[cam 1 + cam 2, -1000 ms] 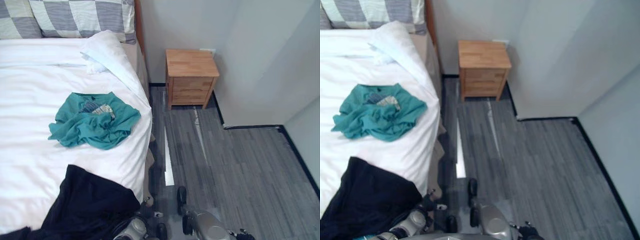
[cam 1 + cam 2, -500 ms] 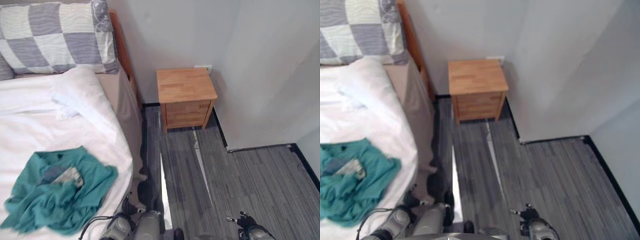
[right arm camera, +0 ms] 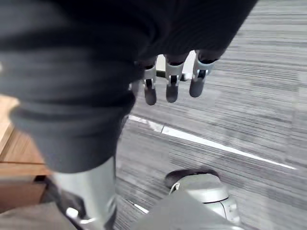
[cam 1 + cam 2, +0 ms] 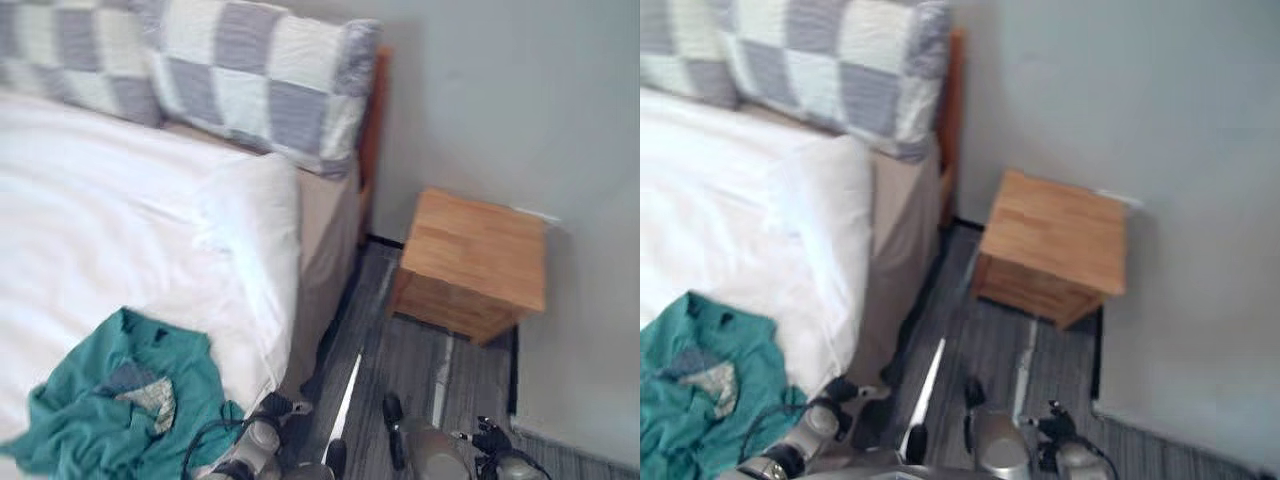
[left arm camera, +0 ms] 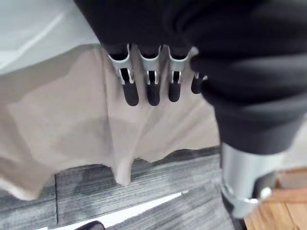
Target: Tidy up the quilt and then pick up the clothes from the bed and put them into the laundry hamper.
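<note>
The white quilt [image 4: 110, 220] covers the bed, and its corner [image 4: 255, 205] near the pillows is folded back over itself, baring a strip of beige sheet [image 4: 328, 215]. A crumpled teal garment [image 4: 105, 420] lies on the quilt near the bed's edge, at the lower left of the left eye view. My left hand [image 5: 152, 84] hangs beside the beige bed skirt [image 5: 62, 120] with straight fingers and holds nothing. My right hand [image 3: 171, 85] hangs over the grey floor [image 3: 240, 105], its fingers straight and empty.
Two grey-and-white checked pillows [image 4: 255, 80] lean on the wooden headboard [image 4: 372, 130]. A wooden nightstand [image 4: 472, 262] stands against the wall to the right of the bed. A narrow strip of grey floor [image 4: 370, 350] runs between bed and nightstand.
The camera has swung toward the head of the bed: pillows and nightstand now loom larger, and the black garment has left the picture. Both hands still hang empty.
</note>
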You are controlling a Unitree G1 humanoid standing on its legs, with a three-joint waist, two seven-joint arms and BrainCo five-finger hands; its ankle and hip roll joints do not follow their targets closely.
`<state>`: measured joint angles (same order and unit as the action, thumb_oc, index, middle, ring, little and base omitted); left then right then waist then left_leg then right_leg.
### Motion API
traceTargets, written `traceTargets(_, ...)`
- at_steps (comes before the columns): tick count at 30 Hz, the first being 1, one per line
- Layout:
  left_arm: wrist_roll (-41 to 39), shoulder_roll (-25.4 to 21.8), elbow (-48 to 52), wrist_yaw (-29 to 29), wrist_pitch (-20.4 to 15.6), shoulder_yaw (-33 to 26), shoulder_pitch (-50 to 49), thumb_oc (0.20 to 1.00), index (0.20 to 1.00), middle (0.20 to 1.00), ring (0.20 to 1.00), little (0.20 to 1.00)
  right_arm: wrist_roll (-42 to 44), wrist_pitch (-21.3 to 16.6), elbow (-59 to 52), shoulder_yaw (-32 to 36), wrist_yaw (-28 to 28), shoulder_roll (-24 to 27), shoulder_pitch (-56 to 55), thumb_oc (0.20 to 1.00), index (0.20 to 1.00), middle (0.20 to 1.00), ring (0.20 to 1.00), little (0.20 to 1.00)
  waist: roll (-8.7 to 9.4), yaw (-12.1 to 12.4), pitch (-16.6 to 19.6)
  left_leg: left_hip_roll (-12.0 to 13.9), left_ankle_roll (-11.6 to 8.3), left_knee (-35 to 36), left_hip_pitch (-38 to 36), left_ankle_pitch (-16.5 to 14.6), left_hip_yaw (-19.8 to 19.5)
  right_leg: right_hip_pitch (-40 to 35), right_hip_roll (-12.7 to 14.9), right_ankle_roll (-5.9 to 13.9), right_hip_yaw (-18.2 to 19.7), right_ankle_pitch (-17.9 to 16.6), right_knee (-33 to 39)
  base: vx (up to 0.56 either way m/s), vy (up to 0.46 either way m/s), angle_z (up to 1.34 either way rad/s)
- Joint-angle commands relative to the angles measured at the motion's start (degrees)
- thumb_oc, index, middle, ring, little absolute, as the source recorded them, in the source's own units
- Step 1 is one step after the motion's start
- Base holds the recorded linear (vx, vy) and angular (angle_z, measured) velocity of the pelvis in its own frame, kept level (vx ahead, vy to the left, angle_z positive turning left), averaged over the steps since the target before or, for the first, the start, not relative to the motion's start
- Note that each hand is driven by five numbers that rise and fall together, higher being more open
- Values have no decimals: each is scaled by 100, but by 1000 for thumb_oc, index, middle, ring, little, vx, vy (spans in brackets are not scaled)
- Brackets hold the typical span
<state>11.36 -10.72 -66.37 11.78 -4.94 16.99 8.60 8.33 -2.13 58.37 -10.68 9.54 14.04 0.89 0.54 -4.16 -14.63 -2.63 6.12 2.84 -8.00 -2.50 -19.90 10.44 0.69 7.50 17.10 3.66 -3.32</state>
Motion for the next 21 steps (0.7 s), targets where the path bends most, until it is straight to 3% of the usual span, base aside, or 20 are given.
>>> traceTargets(1,-201,-508,-41,315,-36,-93,67,1000,1000,1000,1000,1000,-618,-135,-736,9,118,217,265,1000,1000,1000,1000,1000,282,271,-13,123,-849,-338,-153,-609,287,-222,547,424,-179,-448,199,211,-289,200)
traceTargets(3,-285,-641,-154,394,-35,-363,-204,1000,1000,1000,1000,1000,-919,-235,-1749,60,141,614,266,1000,1000,1000,1000,1000,441,414,43,366,-1006,-706,12,-745,-137,-553,603,419,-610,-507,421,293,-558,198)
traceTargets(6,-324,-638,-148,414,-39,-471,-327,1000,1000,1000,1000,1000,-928,-304,-2166,241,187,874,267,1000,1000,1000,1000,1000,451,420,89,493,-1095,-785,209,-678,-89,-707,651,371,-972,-477,523,95,-212,165)
traceTargets(7,-322,-616,-155,441,-33,-443,-327,1000,1000,1000,1000,1000,-887,-343,-2261,408,295,1032,300,1000,1000,1000,1000,1000,448,408,43,555,-1109,-882,406,-619,251,-841,746,370,-1240,-433,520,49,-148,119)
traceTargets(8,-295,-606,-139,431,-28,-409,-286,1000,1000,1000,1000,1000,-874,-363,-2380,531,368,1156,346,1000,1000,1000,1000,1000,478,318,11,616,-1119,-1025,654,-565,877,-923,894,382,-1523,-379,511,-34,-123,167)
traceTargets(9,-274,-629,-77,419,-28,-380,-236,1000,1000,1000,1000,1000,-855,-390,-2497,688,481,1286,380,1000,1000,1000,1000,1000,501,241,-29,763,-1108,-1147,776,-571,1819,-1011,996,385,-1824,-316,514,-154,-147,183)
traceTargets(10,-187,-721,105,348,17,-385,-194,1000,1000,1000,1000,1000,-863,-390,-2539,1048,730,1521,382,1000,1000,1000,1000,1000,543,103,-36,1043,-1045,-1528,875,-635,3260,-1133,1095,329,-2426,-175,485,-121,-118,283)
traceTargets(11,-142,-742,227,252,5,-361,-219,1000,1000,1000,1000,1000,-872,-394,-2640,1291,810,1631,240,1000,1000,1000,1000,1000,445,48,1,1166,-1080,-1393,917,-363,3821,-1230,1054,300,-2801,-53,400,-68,-91,259)
traceTargets(12,-101,-754,271,140,14,-320,-275,1000,1000,1000,1000,1000,-932,-340,-2683,1462,844,1740,176,1000,1000,1000,1000,1000,414,21,55,1169,-1087,-1186,845,-339,3994,-1244,1046,311,-2942,-78,341,83,18,253)
traceTargets(16,127,-906,154,-93,63,-282,-394,1000,1000,1000,1000,1000,-1524,-141,-2844,1942,1002,2466,198,1000,1000,1000,1000,1000,380,0,153,1000,-1027,-587,781,-170,3624,-1002,1218,366,-3217,-13,-520,82,63,129)
traceTargets(19,204,-1063,54,-96,69,-259,-409,1000,1000,1000,1000,1000,-1937,-43,-2651,1842,1133,3092,678,1000,1000,1000,1000,1000,387,3,69,966,-969,-388,789,-112,3463,-563,1160,565,-2689,-1,-1174,-4,-1,87)
traceTargets(21,164,-1130,7,-108,18,-198,-345,1000,1000,1000,1000,1000,-1975,28,-2344,1653,1197,3486,1125,1000,1000,1000,1000,1000,369,22,-18,906,-973,-361,813,-127,3261,-514,978,544,-2036,88,-862,46,-47,49)
